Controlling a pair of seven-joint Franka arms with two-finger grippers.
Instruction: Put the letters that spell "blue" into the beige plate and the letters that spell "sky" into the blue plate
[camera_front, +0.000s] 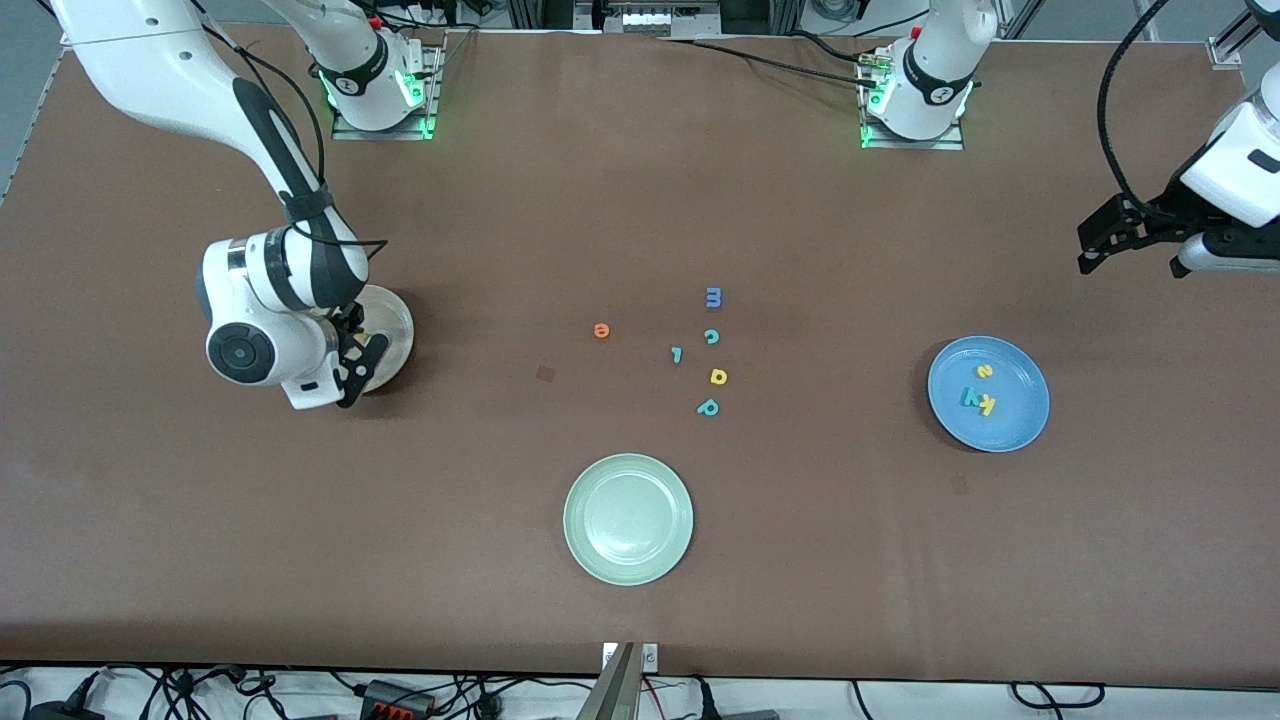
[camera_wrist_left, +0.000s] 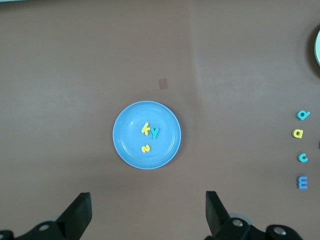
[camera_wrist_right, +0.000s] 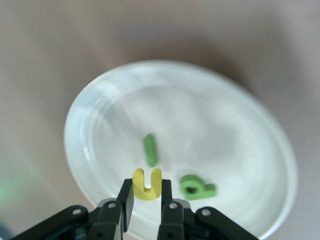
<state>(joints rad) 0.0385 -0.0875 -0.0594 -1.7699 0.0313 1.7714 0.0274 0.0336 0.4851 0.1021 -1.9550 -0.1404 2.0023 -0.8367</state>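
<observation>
My right gripper (camera_wrist_right: 147, 182) is shut on the yellow u (camera_wrist_right: 146, 194) just above the beige plate (camera_wrist_right: 225, 130). On that plate lie the thin green bar (camera_wrist_right: 150, 150) and the green b (camera_wrist_right: 198, 188). In the front view the right gripper (camera_front: 358, 355) hangs over the beige plate (camera_front: 395, 320) at the right arm's end of the table. The orange e (camera_front: 601, 330) lies on the table near the middle. The blue plate (camera_front: 1020, 400) holds the yellow s (camera_front: 985, 371), teal y (camera_front: 969, 397) and yellow k (camera_front: 986, 405). My left gripper (camera_wrist_left: 148, 215) waits open and empty, high above the table beside the blue plate (camera_wrist_left: 125, 140).
A pale green plate (camera_front: 628, 518) sits nearer the front camera than the loose letters. A blue m (camera_front: 713, 297), teal c (camera_front: 711, 337), teal l (camera_front: 677, 354), yellow a (camera_front: 718, 376) and teal p (camera_front: 708, 407) lie in a cluster at mid-table.
</observation>
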